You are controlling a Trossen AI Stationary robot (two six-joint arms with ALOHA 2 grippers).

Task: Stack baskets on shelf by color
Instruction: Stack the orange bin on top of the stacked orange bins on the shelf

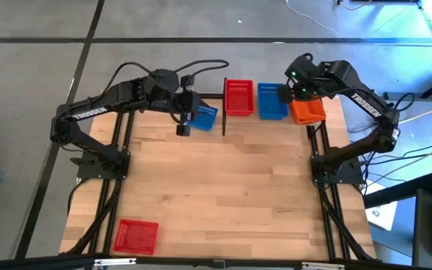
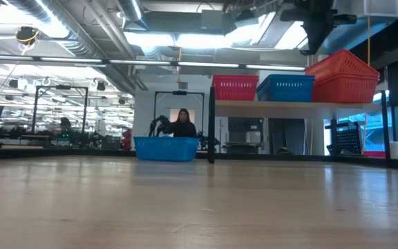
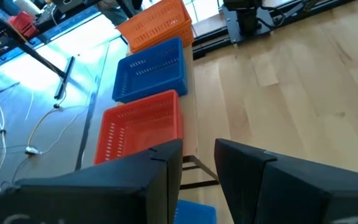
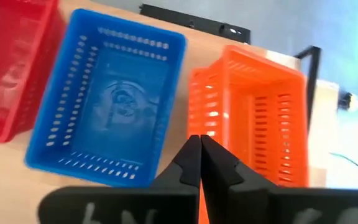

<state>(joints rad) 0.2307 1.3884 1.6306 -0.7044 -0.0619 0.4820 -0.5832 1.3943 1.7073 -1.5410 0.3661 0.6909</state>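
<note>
Note on pale shelf point(image 1: 276, 120): red basket point(image 1: 238, 98), blue basket point(image 1: 272, 101), two stacked orange baskets point(image 1: 307, 111), all lattice-walled. Worktop's near-left corner: red lattice basket point(image 1: 137, 236).

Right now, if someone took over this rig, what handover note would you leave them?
Right gripper: shut, above the tilted orange basket at the shelf's right end; a grip isn't clear.
Left gripper: open over the blue basket on the table, beside the shelf.
Done: red basket on the shelf and blue basket on the shelf sit side by side.
Left: settle the upper orange basket, shelve the table's blue basket and the red basket near the front-left corner.
</note>
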